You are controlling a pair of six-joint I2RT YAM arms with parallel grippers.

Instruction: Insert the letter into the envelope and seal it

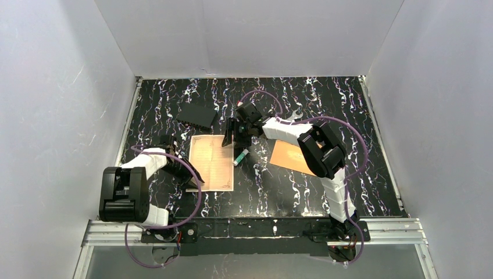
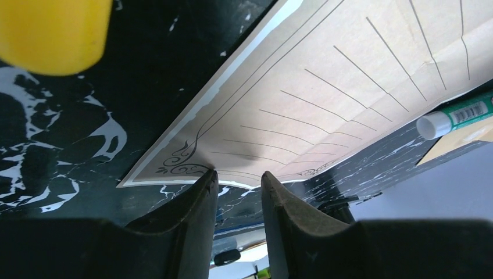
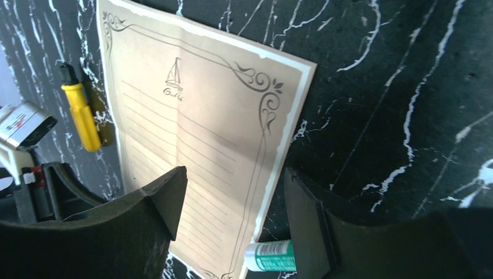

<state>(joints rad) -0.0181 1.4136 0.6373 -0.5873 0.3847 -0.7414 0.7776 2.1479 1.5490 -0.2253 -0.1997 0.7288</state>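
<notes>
**Q:** What surface is shown?

**A:** A black, white-veined table between white walls.

**Q:** What lies on it, near to far?

**A:** The left gripper, fingers narrowly apart, is at the 7 o'clock corner of the one letter. One glue stick lies just beside the letter's 3 o'clock edge. One envelope lies beyond at 3 o'clock. The right gripper, spread wide, is above the letter's 1 o'clock corner.

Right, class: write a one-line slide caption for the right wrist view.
Open right pincer poised over the bordered letter, a glue stick beside it.
</notes>
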